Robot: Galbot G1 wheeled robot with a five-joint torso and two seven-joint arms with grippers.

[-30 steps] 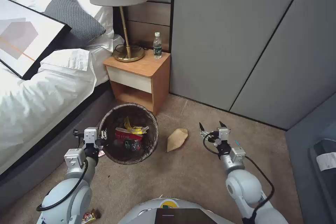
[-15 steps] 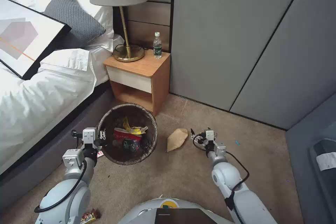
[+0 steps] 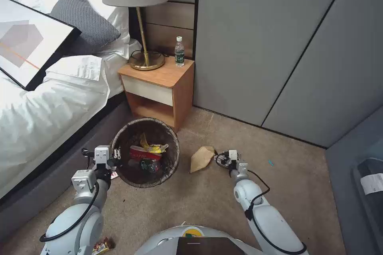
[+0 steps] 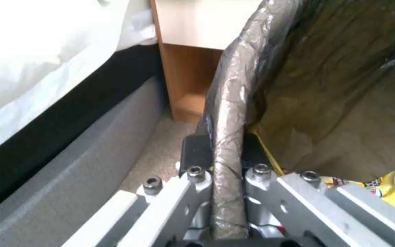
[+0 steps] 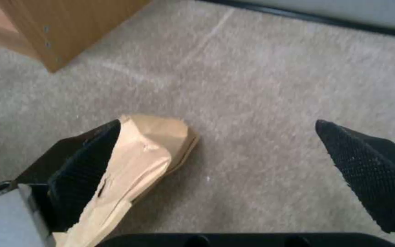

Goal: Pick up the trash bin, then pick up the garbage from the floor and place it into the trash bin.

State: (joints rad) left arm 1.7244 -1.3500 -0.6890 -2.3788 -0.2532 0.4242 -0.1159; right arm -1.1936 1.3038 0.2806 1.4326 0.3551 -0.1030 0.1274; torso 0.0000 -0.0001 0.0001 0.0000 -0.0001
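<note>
A: Now, status; left gripper (image 4: 220,161) is clamped on the rim of the trash bin (image 3: 145,152), one finger inside and one outside the bag-wrapped lip; the bin sits beside the bed frame (image 3: 60,167), in front of the nightstand (image 3: 159,89). Wrappers and a red carton already lie inside.

B: And the right gripper (image 3: 218,158)?

A: Low over the carpet (image 3: 207,199), jaws spread wide, holding nothing; the brown paper bag (image 5: 147,161) lies flat against one finger (image 5: 85,168), with bare carpet between it and the other.

B: Risks?

A: The bag is thin, creased, torn at one edge, lying flush on short-pile carpet; closing from here may just push it sideways or pinch a flap so it tears or slips. The stippled pads should help, I'd judge. On the left, the liner is slick, crinkly film over a hard rim; the grip could slide on it, and the tapered bin might tip; whether it is lifted off the floor I cannot tell.
</note>
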